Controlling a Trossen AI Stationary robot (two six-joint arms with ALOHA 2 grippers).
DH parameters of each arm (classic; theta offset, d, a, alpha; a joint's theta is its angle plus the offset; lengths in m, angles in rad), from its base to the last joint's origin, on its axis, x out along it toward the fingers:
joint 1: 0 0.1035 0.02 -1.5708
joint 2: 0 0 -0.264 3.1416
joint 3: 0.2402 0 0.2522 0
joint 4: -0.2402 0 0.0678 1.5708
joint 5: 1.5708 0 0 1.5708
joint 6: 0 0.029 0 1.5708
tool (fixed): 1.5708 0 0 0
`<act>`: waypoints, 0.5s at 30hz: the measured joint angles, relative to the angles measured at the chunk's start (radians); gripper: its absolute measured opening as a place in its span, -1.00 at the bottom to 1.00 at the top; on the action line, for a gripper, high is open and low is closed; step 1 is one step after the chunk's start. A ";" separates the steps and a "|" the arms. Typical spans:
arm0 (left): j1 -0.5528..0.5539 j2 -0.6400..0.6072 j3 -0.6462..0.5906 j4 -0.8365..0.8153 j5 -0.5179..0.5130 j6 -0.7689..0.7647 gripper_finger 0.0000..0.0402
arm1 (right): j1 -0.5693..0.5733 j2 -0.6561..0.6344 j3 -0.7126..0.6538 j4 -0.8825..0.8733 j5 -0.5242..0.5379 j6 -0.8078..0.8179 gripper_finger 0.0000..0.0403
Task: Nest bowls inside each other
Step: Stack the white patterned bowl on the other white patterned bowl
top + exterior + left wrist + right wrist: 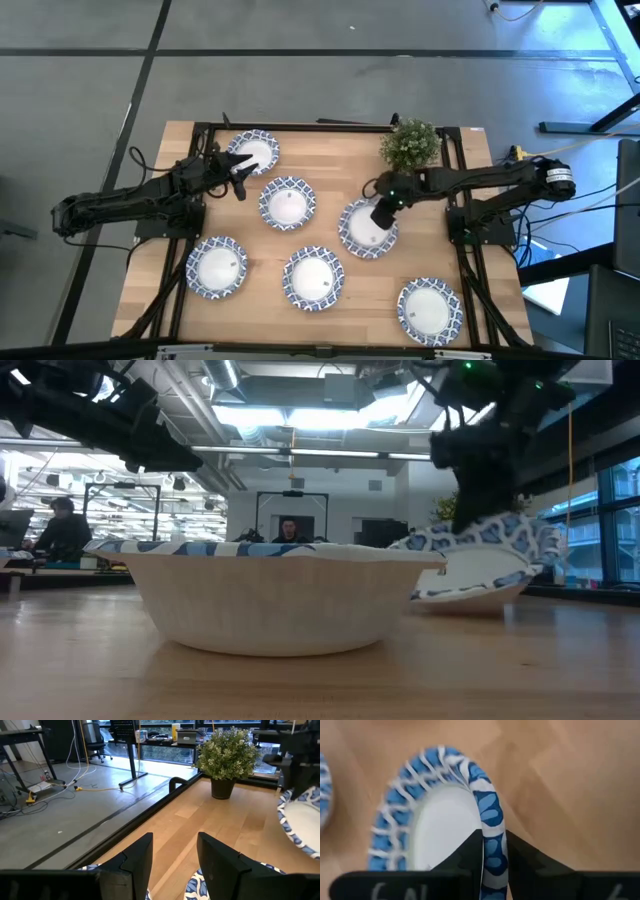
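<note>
Six round bowls, white inside with blue-and-white patterned rims, are spread over the wooden table. My right gripper [385, 212] is shut on the bowl right of centre [365, 232], which shows tilted in the low view [480, 560]. My left gripper [241, 180] is open and hovers at the near-left side of the far-left bowl [252, 152]. In the left wrist view its fingers [175, 865] stand apart above patterned rim [195, 887]. The other bowls [287, 203] [218, 267] [313, 278] [429, 309] rest flat on their bases. My right gripper pinches the bowl's rim [492, 845] on its far-right side, one finger [465, 852] inside the bowl and one outside. The fingers come from above, pointing down. The bowl sits tilted, the held side raised and its lower edge [470, 603] on the table.
A small potted plant [409, 143] stands at the table's far edge, just beyond the right gripper. The nearest bowl [270, 595] fills the low view's foreground. People sit at desks in the room behind. Bare wood lies between the bowls.
</note>
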 joint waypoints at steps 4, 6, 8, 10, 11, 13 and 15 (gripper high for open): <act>0.000 0.000 0.000 0.000 0.000 -0.002 -0.26 | -0.036 0.000 0.042 -0.001 0.000 -0.060 -0.74; 0.000 0.000 0.000 0.000 0.000 -0.002 -0.26 | -0.051 0.000 0.052 -0.004 0.000 -0.074 -0.83; 0.000 0.000 0.000 0.000 0.000 -0.002 -0.26 | -0.063 0.000 0.053 -0.005 0.000 -0.090 -0.93; 0.000 0.000 0.000 0.000 0.000 -0.002 -0.26 | -0.072 0.000 0.053 -0.006 0.000 -0.105 -0.96; 0.000 0.000 0.000 0.000 0.000 -0.002 -0.26 | -0.077 0.000 0.053 -0.006 -0.001 -0.106 -0.95; 0.000 0.000 0.000 0.000 0.000 -0.002 -0.26 | -0.086 0.001 0.053 -0.006 -0.001 -0.105 -0.93; 0.000 0.000 0.000 0.000 0.000 -0.002 -0.26 | -0.095 0.007 0.053 -0.004 -0.008 -0.106 -0.93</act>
